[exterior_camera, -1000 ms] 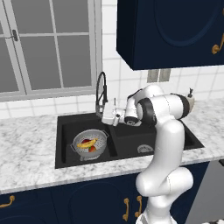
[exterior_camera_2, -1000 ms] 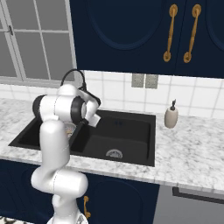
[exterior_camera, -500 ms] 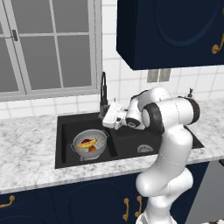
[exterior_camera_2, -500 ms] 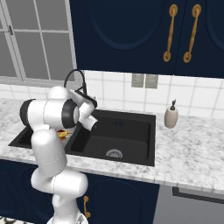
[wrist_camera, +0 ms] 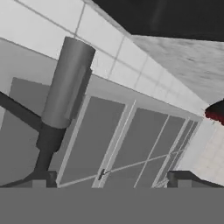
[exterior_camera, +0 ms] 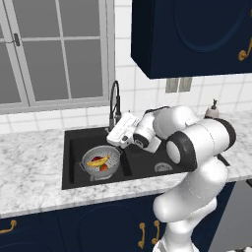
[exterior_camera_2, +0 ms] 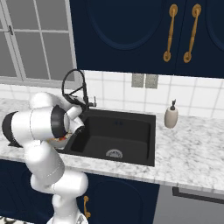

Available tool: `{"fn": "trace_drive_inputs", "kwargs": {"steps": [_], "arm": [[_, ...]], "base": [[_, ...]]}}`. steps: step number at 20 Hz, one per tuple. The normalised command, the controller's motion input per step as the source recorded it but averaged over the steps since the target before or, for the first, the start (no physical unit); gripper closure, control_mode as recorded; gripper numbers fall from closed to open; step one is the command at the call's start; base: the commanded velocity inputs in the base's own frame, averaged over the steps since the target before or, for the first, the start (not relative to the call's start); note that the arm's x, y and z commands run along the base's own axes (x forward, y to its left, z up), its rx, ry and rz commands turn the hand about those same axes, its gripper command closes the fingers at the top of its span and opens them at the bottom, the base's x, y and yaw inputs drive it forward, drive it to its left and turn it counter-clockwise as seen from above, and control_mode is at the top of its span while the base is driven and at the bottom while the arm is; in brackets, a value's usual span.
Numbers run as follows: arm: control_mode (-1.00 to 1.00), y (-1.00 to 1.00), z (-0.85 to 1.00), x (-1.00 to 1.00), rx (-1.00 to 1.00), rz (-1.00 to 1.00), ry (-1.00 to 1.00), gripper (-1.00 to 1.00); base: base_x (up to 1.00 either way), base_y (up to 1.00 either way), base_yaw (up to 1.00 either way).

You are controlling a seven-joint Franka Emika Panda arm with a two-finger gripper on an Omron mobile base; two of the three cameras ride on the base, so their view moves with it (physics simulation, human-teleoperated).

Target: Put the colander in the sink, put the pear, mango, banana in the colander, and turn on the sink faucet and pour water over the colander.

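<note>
The silver colander (exterior_camera: 101, 163) sits in the left basin of the black sink (exterior_camera: 147, 165). The yellow banana (exterior_camera: 97, 160) and the red-orange mango (exterior_camera: 104, 168) lie inside it; I cannot pick out the pear. The black gooseneck sink faucet (exterior_camera: 115, 104) rises behind the divider, and no water shows at its spout. My gripper (exterior_camera: 114, 137) hovers right by the faucet's base, above the colander's right rim. It is open, with nothing between the fingertips (wrist_camera: 43, 178). The faucet (wrist_camera: 65, 87) looms close in the hand view, to the upper left of my gripper (wrist_camera: 111, 177).
A beige soap dispenser (exterior_camera_2: 171, 116) stands on the marble counter (exterior_camera_2: 192, 148) right of the sink (exterior_camera_2: 118, 131). The window (exterior_camera: 54, 49) is behind the faucet (exterior_camera_2: 73, 83). Dark cabinets (exterior_camera: 197, 34) hang above. My arm's bulky links cover part of the right basin.
The arm's elbow and upper links have swung out to the right and closer to the cameras. The hand stays by the faucet's base, tilted a little lower. The jaws remain open.
</note>
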Motion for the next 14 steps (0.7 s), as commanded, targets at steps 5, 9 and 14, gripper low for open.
{"fn": "trace_drive_inputs", "kwargs": {"steps": [5, 9, 14], "arm": [[-1.00, 0.52, 0.60, -0.78, -0.08, -0.20, -0.31, -1.00], [-1.00, -0.11, 0.53, -0.21, -0.20, -0.42, 0.04, -1.00], [-1.00, -0.79, 0.42, 0.12, -0.12, -0.46, 0.34, -1.00]], "base": [[0.00, 0.00, 0.00], [0.00, 0.00, 0.00], [0.00, 0.00, 0.00]]}}
